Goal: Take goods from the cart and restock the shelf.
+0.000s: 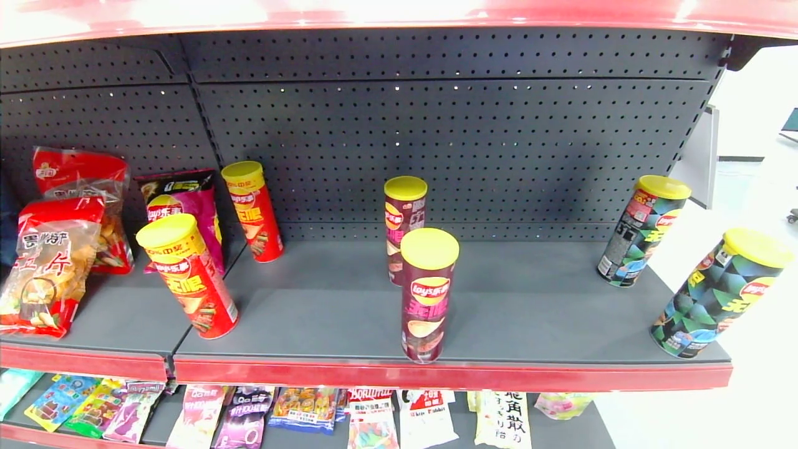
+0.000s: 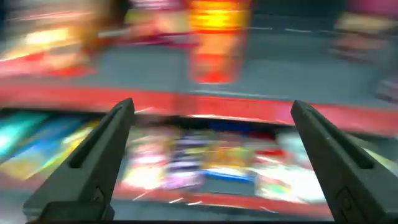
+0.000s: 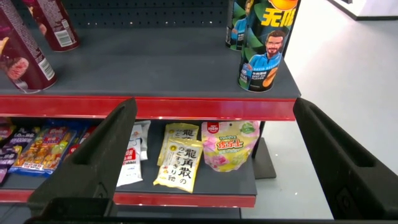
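A grey shelf (image 1: 349, 299) with a red front lip holds upright chip cans: two red ones (image 1: 187, 274) (image 1: 252, 211) at left, two maroon ones (image 1: 427, 293) (image 1: 404, 227) in the middle, two dark patterned ones (image 1: 645, 231) (image 1: 720, 293) at right. My left gripper (image 2: 211, 155) is open with nothing between its fingers, in front of the shelf's red lip (image 2: 249, 109) near a red can (image 2: 214, 43). My right gripper (image 3: 214, 155) is open and empty, facing the shelf's right end, where a patterned can (image 3: 264, 43) stands at the edge.
Snack bags (image 1: 56, 249) lean at the shelf's far left. The lower shelf (image 1: 561, 433) carries several flat candy and snack packets (image 3: 180, 155). A perforated dark back panel (image 1: 436, 137) closes the shelf behind. Open floor (image 3: 348, 74) lies beyond the shelf's right end.
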Available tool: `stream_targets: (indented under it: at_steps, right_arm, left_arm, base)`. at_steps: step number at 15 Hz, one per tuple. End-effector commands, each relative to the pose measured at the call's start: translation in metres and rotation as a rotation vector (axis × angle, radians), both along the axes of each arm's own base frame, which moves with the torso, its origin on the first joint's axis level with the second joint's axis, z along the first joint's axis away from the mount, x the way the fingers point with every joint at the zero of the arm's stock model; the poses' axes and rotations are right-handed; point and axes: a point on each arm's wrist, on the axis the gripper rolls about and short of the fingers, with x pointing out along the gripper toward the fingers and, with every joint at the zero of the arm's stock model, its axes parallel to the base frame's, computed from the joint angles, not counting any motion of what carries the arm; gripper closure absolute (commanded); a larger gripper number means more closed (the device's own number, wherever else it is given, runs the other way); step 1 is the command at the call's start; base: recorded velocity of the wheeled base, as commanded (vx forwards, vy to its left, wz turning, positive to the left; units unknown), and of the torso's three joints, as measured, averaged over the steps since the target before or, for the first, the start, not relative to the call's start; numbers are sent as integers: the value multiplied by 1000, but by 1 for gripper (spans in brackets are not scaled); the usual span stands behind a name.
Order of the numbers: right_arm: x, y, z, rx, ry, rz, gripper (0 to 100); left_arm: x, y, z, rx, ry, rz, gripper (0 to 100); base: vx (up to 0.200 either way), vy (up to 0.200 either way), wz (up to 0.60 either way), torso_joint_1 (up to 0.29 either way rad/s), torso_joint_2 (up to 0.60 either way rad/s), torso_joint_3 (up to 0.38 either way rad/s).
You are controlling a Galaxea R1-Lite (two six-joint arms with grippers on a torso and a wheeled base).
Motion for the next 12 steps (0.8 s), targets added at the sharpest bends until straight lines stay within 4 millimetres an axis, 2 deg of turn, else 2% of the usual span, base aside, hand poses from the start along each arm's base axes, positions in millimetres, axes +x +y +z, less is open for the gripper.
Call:
stream_targets:
  at_steps: [1,12]
  right_arm:
    - [0,0,0,1,1,0,0]
    - [0,0,0,4,0,6,0]
  left_arm:
    - [-2,-1,-10,26,-39,-85,0]
    - [-2,0,-10,41,-37,-42,0]
  base:
    - [0,0,0,0,0,0]
    - [0,0,0,0,0,0]
